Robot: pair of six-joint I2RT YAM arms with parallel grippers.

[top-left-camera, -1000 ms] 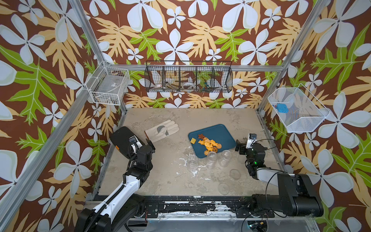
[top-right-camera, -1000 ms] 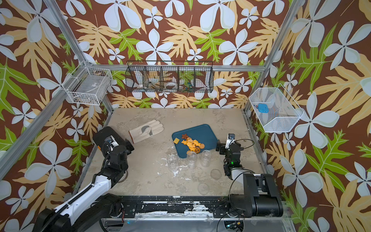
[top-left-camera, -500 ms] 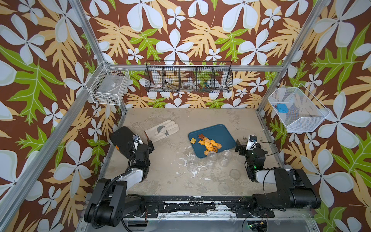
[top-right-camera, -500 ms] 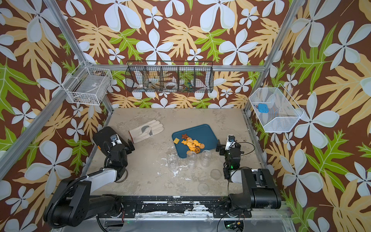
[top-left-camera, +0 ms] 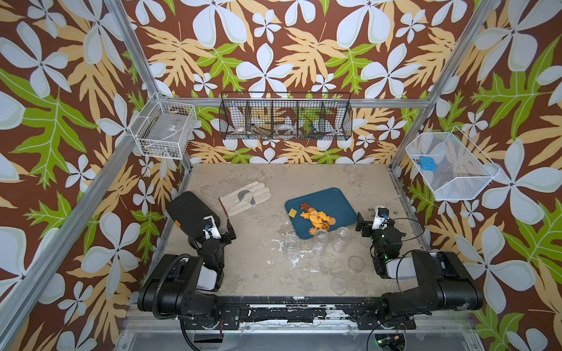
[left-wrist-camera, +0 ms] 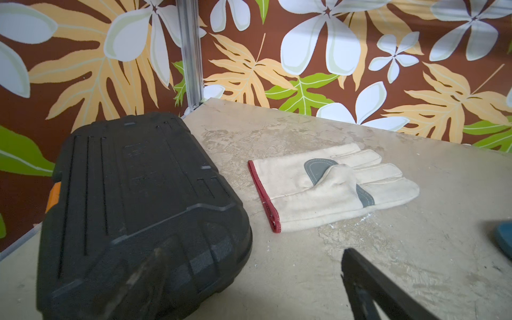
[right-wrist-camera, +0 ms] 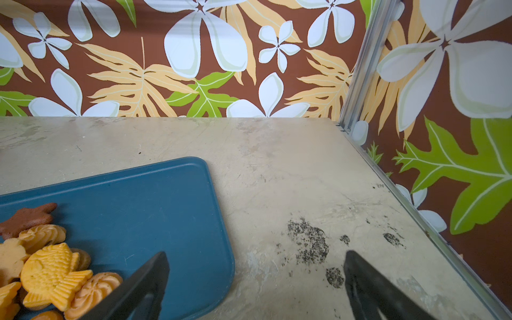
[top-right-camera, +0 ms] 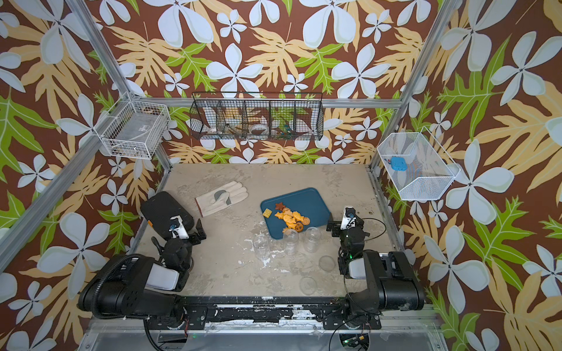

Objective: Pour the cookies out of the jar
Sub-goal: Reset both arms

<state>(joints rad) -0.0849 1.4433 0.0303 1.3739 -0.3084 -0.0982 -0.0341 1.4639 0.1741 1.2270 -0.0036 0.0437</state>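
The cookies lie in a heap on the near part of a blue tray. Three clear jars stand upright and empty at the tray's front edge: one on the left, one in the middle, one on the right. My left gripper is open and empty at the left, by a black case. To the right of the tray my right gripper is open over bare table, holding nothing.
A black case lies at the left edge, and a white work glove beyond it. Two clear lids rest on the table near the right arm. Wire baskets hang on the walls.
Both arms have folded back toward the front rail. The left arm drew in the most. The cookies, tray and jars have not moved.
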